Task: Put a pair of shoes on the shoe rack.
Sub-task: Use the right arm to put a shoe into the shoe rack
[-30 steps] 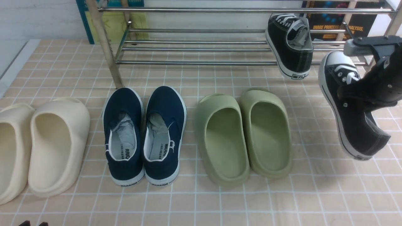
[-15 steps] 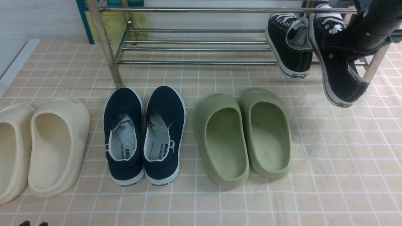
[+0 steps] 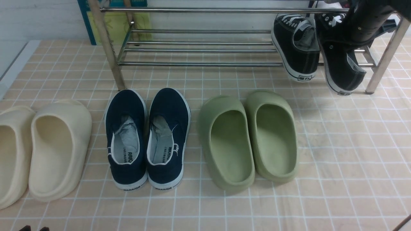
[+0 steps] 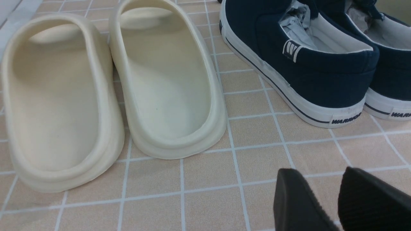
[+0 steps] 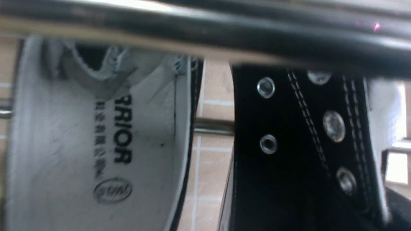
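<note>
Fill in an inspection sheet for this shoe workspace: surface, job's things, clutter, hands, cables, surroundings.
Surface: peach tiled floor, white grid lines.
Job's things: first sneaker on shoe rack; second sneaker tilted beside it, heel overhanging.
Clutter: cream slides, navy slip-ons, green slides.
Hands: right hand grips second sneaker; left hand empty, jaws apart.
Cables: possible dark strand, near right edge.
Surroundings: white wall; posters behind rack.

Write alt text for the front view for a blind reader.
The right gripper holds a black sneaker at the metal rack, beside its mate resting there. In front, cream slides, navy slip-ons and green slides stand on a tiled floor.
</note>
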`<state>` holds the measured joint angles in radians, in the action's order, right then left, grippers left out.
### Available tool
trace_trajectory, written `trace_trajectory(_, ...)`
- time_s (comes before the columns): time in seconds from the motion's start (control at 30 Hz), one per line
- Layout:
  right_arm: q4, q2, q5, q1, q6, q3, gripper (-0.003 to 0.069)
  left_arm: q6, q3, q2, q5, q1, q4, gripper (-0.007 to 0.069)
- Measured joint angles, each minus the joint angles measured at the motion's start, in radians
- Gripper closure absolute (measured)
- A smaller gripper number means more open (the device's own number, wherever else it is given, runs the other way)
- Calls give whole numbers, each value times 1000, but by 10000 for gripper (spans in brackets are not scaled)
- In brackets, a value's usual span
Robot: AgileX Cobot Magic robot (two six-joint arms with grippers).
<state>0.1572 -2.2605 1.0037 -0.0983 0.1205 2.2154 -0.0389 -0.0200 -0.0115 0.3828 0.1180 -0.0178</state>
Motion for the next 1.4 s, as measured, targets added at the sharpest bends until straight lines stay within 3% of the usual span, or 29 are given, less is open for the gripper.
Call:
trace_trajectory(0.33, 23, -30, -21, -2, 0, 13, 596, 0, 0, 0, 0, 0, 0, 385)
trace_trajectory(0.7, 21, 17, -41, -2, 8, 18, 226, 0, 0, 0, 0, 0, 0, 385)
trace_trajectory(0.9, 17, 119, 55, -2, -33, 18, 168, 0, 0, 0, 0, 0, 0, 385)
trace_trajectory(1.03, -32, 198, 127, -1, -109, 18, 216, 0, 0, 0, 0, 0, 0, 385)
trace_trajectory(1.13, -78, 260, 211, 3, -170, 14, 343, 0, 0, 0, 0, 0, 0, 385)
trace_trajectory(1.3, -131, 296, 237, 44, -206, -134, 639, 0, 0, 0, 0, 0, 0, 385)
trace_trajectory(1.4, -172, 291, 236, 71, -213, -297, 676, 0, 0, 0, 0, 0, 0, 385)
